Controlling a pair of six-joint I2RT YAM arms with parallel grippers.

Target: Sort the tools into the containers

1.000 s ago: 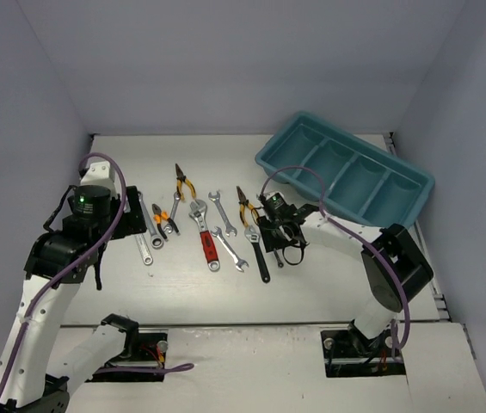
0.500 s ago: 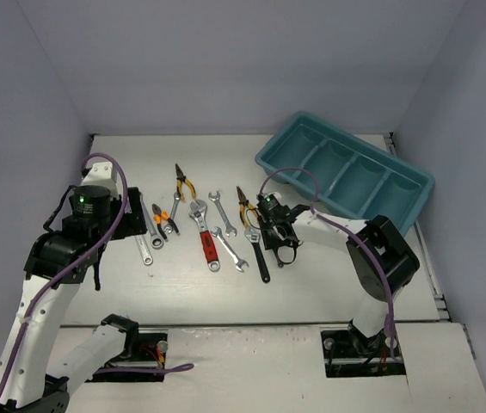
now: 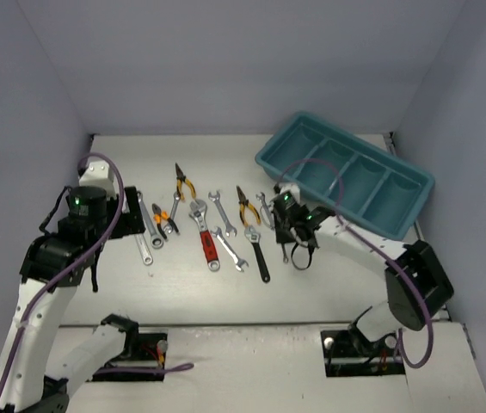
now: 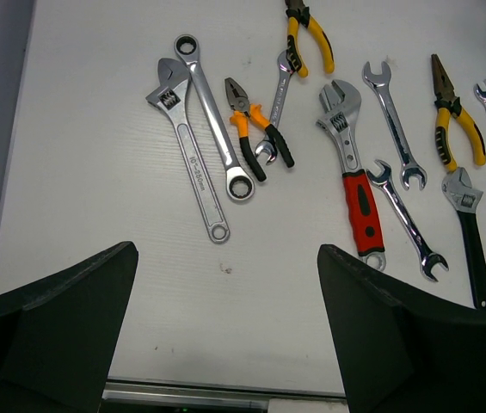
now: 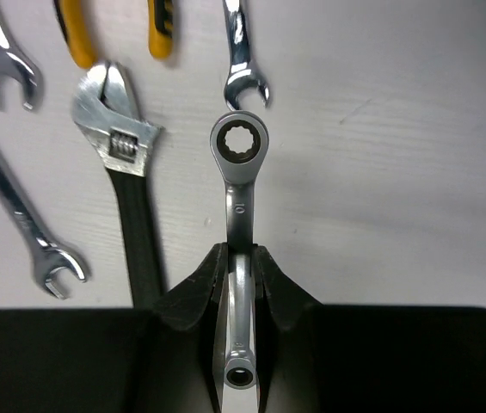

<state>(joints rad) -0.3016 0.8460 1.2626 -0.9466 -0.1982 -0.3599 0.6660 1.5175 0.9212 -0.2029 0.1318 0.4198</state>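
My right gripper (image 5: 241, 258) is shut on the shaft of a small silver ring wrench (image 5: 239, 163), whose ring end points away from me over the white table. From above, the right gripper (image 3: 284, 227) sits at the right end of the row of tools, left of the teal tray (image 3: 359, 185), whose four compartments hold nothing. My left gripper (image 4: 225, 249) hangs open and holds nothing, above bare table near a long silver ratchet wrench (image 4: 212, 120) and a silver adjustable wrench (image 4: 167, 86).
Lying in the row are orange-handled pliers (image 4: 255, 138), a red-handled adjustable wrench (image 4: 352, 168), open-end wrenches (image 4: 393, 129), yellow-handled pliers (image 4: 456, 120) and a black-handled adjustable wrench (image 5: 131, 198). A small open-end wrench (image 5: 241, 60) lies just beyond the held wrench. Grey walls enclose the table.
My right gripper has closed on the small ring wrench and shifted slightly right, towards the tray. The left arm has stayed still.
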